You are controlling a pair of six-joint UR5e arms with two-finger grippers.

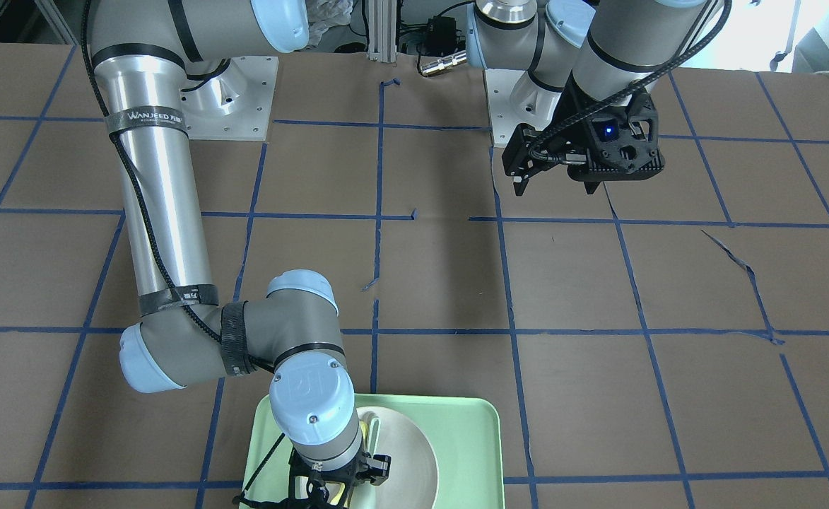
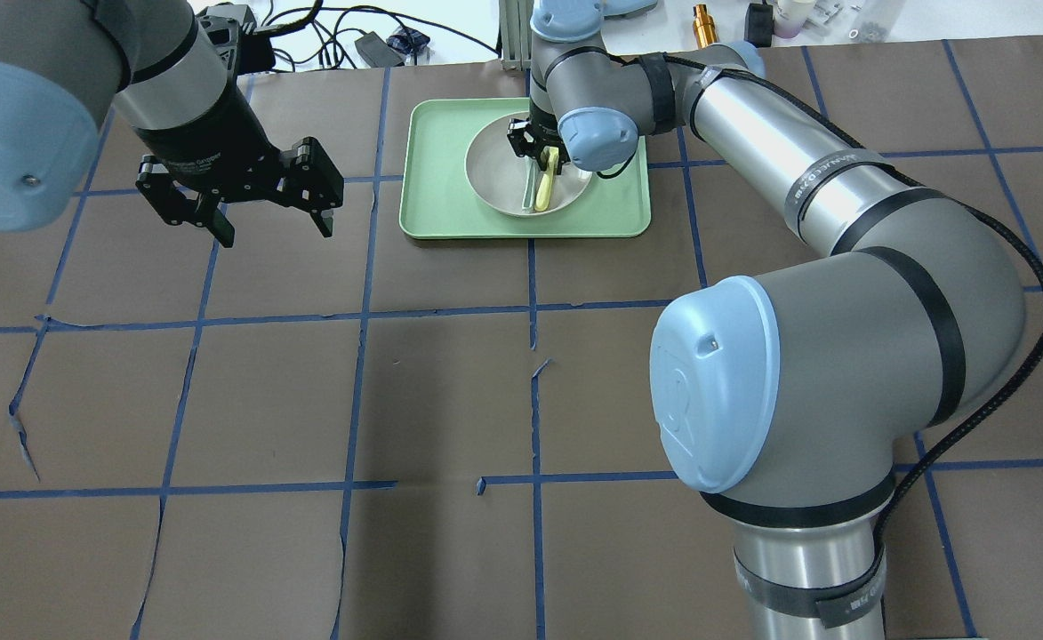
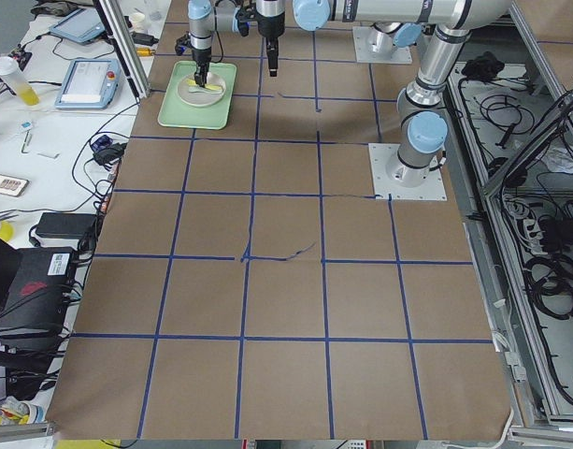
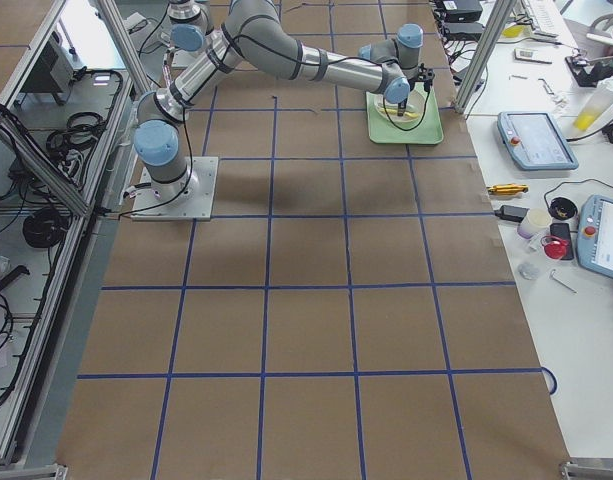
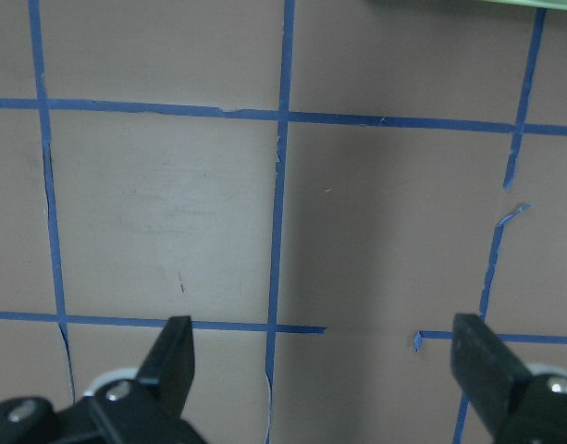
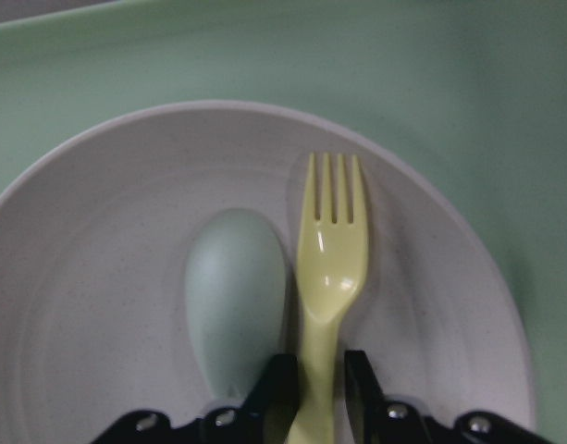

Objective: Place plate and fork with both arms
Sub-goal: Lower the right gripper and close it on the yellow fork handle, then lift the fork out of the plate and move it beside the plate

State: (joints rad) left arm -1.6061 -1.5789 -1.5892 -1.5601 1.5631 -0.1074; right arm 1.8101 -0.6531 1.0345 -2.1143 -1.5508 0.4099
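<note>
The off-white plate (image 6: 98, 277) lies on the light-green tray (image 6: 449, 92) at the table's far side. In it lie the yellow fork (image 6: 331, 250) and a pale grey-green spoon (image 6: 235, 296), side by side. My right gripper (image 6: 317, 398) is down in the plate with its fingers part open around the fork's handle; it also shows in the overhead view (image 2: 534, 151) over the plate (image 2: 503, 191). My left gripper (image 2: 276, 227) hangs open and empty above the bare table, left of the tray (image 2: 437, 178); the left wrist view (image 5: 325, 361) shows only table between its fingers.
Brown paper with blue tape grid lines covers the table (image 2: 308, 400). The right arm's elbow (image 2: 734, 382) looms large over the near right of the table. Cables and small items lie beyond the far edge (image 2: 379, 44).
</note>
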